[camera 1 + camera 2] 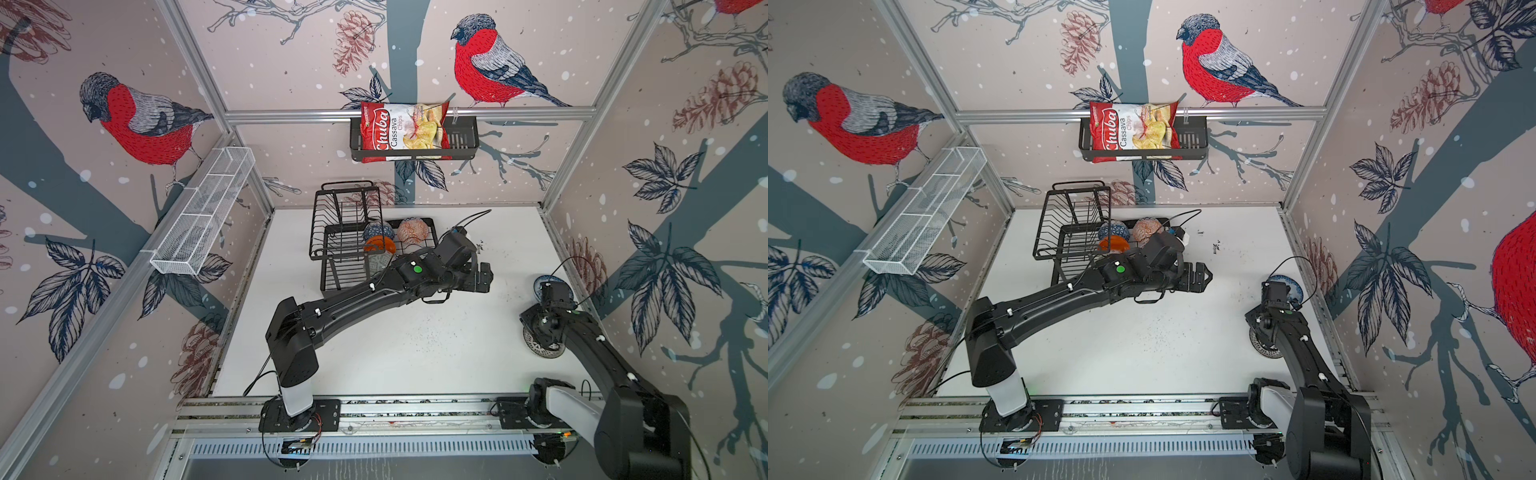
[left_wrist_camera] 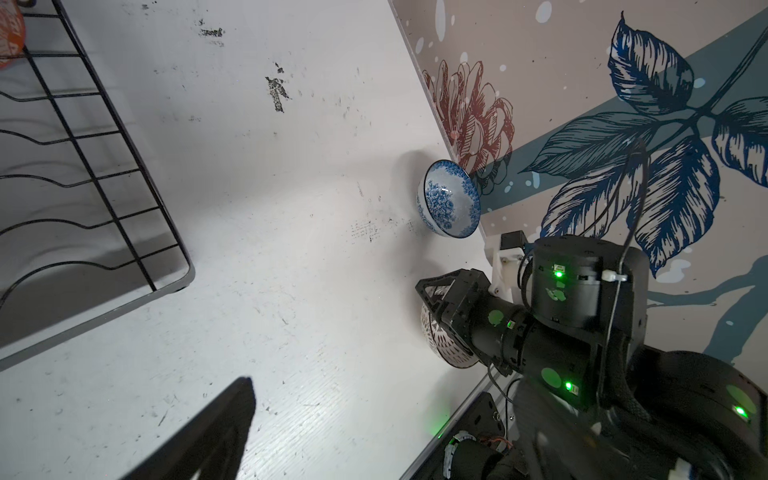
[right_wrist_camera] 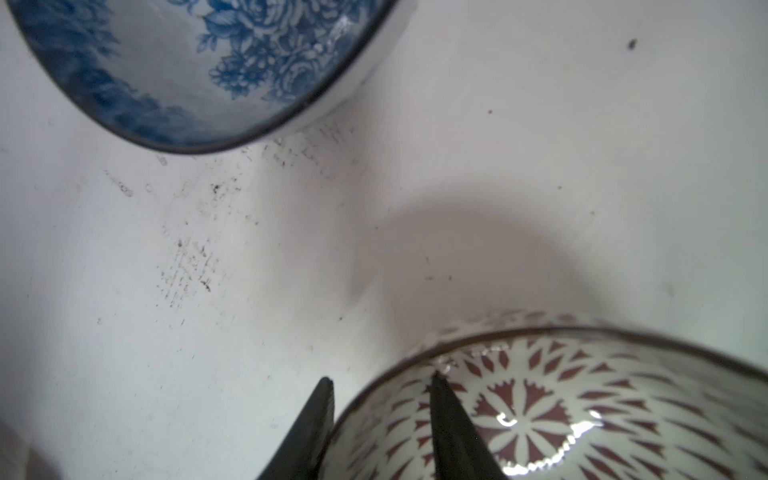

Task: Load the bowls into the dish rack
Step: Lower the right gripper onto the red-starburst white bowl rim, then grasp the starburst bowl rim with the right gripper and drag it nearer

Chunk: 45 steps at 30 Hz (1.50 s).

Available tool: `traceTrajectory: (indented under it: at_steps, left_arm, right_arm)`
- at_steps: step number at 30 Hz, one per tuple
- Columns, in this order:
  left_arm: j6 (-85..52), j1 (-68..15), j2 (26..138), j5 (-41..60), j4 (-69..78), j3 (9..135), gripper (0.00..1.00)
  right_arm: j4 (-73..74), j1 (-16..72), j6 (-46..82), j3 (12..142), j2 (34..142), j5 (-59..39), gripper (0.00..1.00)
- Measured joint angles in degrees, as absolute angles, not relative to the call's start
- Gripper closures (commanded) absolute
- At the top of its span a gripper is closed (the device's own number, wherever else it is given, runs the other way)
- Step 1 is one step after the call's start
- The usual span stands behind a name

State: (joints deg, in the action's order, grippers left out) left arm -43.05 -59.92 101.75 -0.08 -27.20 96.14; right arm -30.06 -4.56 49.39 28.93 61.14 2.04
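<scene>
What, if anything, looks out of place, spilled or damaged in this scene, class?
Nothing is spilled or broken. The only blemish is the table: dark scuff marks and fine black specks on its white surface beside the dish rack, which look like wear.

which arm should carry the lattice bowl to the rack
Right. Its jaws straddle the lattice bowl's rim, one inside, one outside. The left arm's jaws are open and empty beside the rack, across the table from that bowl.
</scene>
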Motion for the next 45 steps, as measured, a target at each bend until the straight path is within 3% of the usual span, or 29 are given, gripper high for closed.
traceTrajectory:
  at_steps: [6, 11, 23, 34, 45]
  left_arm:
    - [-43.05, -59.92, 99.79, -0.91, -26.00, 93.03, 0.03]
    - [-43.07, -59.81, 95.98, -2.48, -25.15, 88.49, 0.03]
    - [-43.24, -56.14, 88.47, -5.10, -24.27, 81.78, 0.03]
    - [-43.62, -52.73, 84.29, -6.44, -24.25, 78.06, 0.03]
    - [-44.14, -52.77, 81.69, -6.26, -24.43, 75.55, 0.03]
  right_arm:
    - [-30.28, -4.19, 47.99, 29.34, 60.23, 1.08, 0.79]
    - [-29.85, -0.51, 48.47, 30.52, 60.64, 0.19, 0.83]
    - [-24.71, 22.00, 53.98, 44.12, 80.09, 2.94, 0.85]
    - [-24.01, 31.40, 54.39, 55.05, 93.06, 4.03, 0.70]
    - [-27.57, 31.31, 53.84, 62.89, 92.88, 1.06, 0.50]
